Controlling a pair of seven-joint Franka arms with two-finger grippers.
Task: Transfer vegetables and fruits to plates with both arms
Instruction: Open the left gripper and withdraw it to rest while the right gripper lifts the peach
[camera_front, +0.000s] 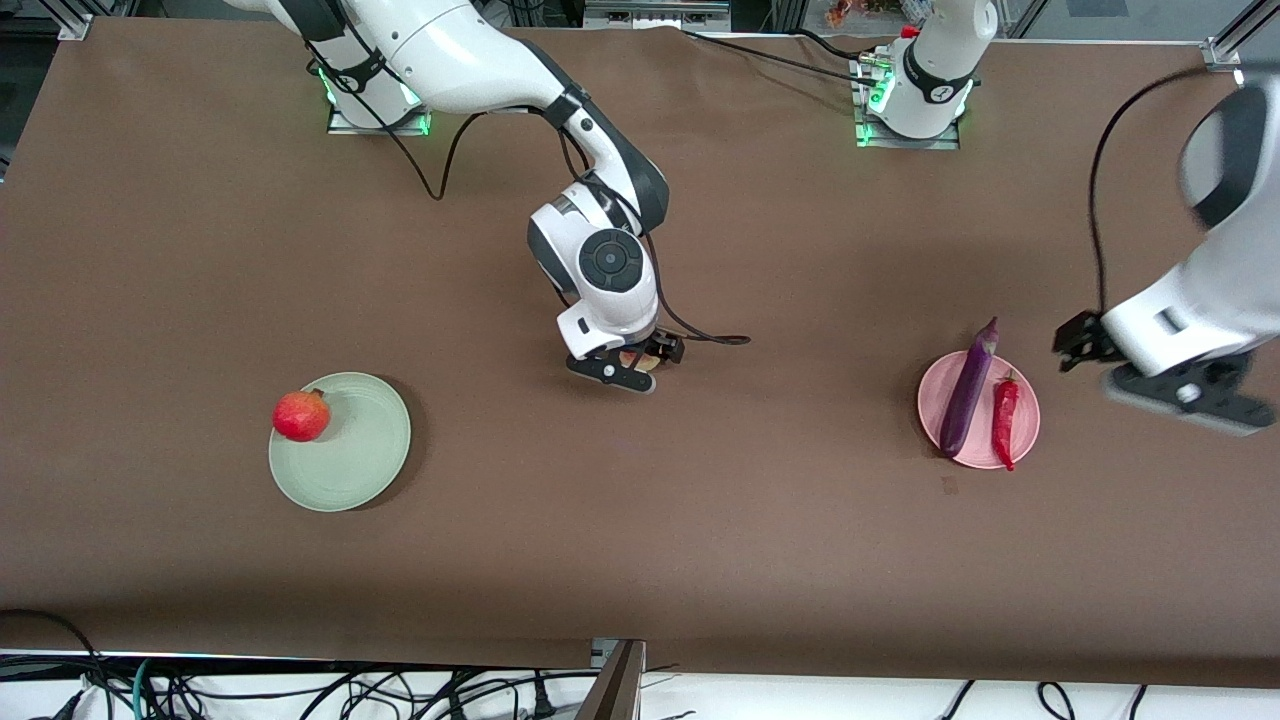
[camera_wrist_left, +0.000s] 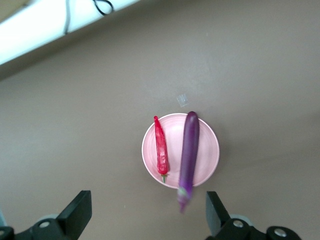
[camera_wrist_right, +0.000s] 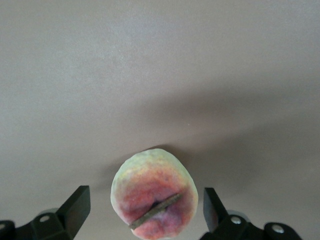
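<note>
Mint plate (camera_front: 355, 470) sits nearest, toward the right arm's end of the worktop (camera_front: 640, 560), red fruit (camera_front: 301, 415) on its rim. Right pincer (camera_front: 628, 365) is spread open around the yellowish-green fruit (camera_wrist_right: 154, 194) mid-worktop: centre, then close gently. Left pincer (camera_wrist_left: 145, 215) hangs open over the pink plate (camera_front: 1026, 430) holding eggplant (camera_front: 968, 390) and chili (camera_front: 1004, 418).
</note>
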